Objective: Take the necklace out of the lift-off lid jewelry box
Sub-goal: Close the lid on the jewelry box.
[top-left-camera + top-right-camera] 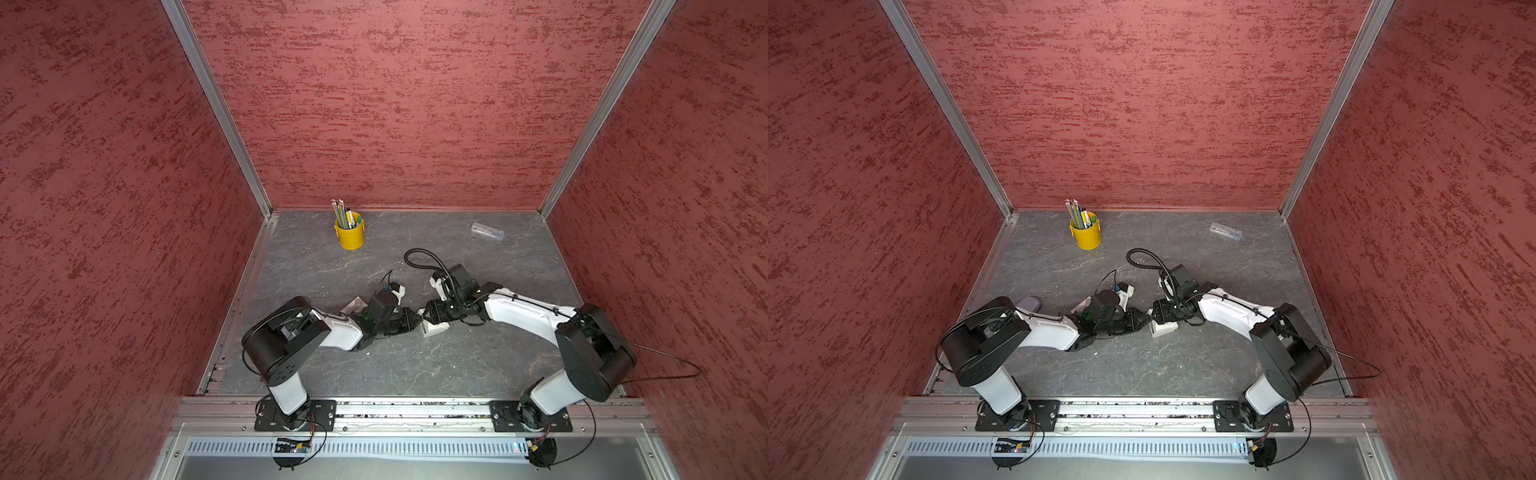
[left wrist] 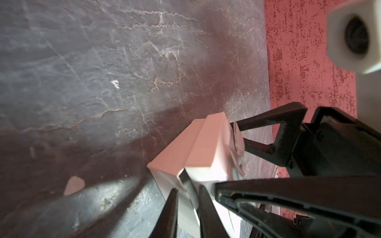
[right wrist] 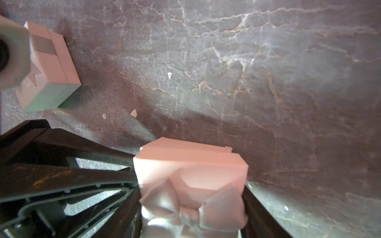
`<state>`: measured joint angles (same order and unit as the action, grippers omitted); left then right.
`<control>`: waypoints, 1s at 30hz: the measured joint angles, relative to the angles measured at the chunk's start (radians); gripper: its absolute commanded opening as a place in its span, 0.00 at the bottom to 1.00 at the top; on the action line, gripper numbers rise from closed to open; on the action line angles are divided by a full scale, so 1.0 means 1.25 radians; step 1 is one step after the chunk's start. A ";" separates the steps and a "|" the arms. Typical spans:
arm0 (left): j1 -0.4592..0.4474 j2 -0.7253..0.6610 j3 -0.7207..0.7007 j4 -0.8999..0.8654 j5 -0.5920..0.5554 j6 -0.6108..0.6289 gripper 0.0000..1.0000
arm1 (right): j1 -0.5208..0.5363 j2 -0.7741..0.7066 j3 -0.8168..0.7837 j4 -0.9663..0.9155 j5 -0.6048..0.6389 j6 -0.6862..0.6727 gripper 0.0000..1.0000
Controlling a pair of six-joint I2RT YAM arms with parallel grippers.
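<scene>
The white lift-off lid jewelry box (image 1: pixel 436 328) (image 1: pixel 1165 328) stands mid-table between both arms. Its lid (image 2: pixel 210 144) (image 3: pixel 189 164), topped by a satin bow (image 3: pixel 218 208), sits askew and slightly raised over the base (image 2: pixel 173 154). My right gripper (image 3: pixel 191 206) (image 1: pixel 432 316) is shut on the lid, one finger on each side. My left gripper (image 2: pixel 188 206) (image 1: pixel 415 320) is part shut at the side of the box. The necklace is hidden inside the box.
A second white box (image 3: pixel 49 68) with a ribbon lies beside the left arm. A yellow cup of pencils (image 1: pixel 349 235) stands at the back, and a clear plastic item (image 1: pixel 487 231) lies at the back right. Small white chips (image 3: pixel 134 113) dot the slate table.
</scene>
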<state>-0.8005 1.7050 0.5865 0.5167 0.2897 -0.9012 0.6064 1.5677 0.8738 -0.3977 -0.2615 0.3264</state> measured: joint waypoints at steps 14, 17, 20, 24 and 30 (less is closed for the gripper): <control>0.034 -0.150 -0.084 -0.045 -0.025 0.016 0.20 | 0.001 0.000 -0.004 0.006 0.003 0.008 0.68; 0.032 -0.134 -0.098 -0.041 -0.026 0.013 0.18 | 0.001 0.000 -0.004 0.007 0.003 0.009 0.68; 0.023 -0.103 -0.100 -0.026 -0.026 0.009 0.17 | 0.001 0.000 -0.004 0.007 0.003 0.012 0.68; 0.001 -0.050 -0.089 -0.005 -0.024 -0.001 0.15 | 0.001 0.000 -0.004 0.008 0.003 0.017 0.68; -0.008 -0.007 -0.052 0.014 -0.014 -0.006 0.14 | 0.002 -0.004 -0.009 0.014 0.003 0.029 0.68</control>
<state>-0.8101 1.6958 0.5209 0.5346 0.2718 -0.9089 0.6083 1.5631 0.8627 -0.3798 -0.2581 0.3626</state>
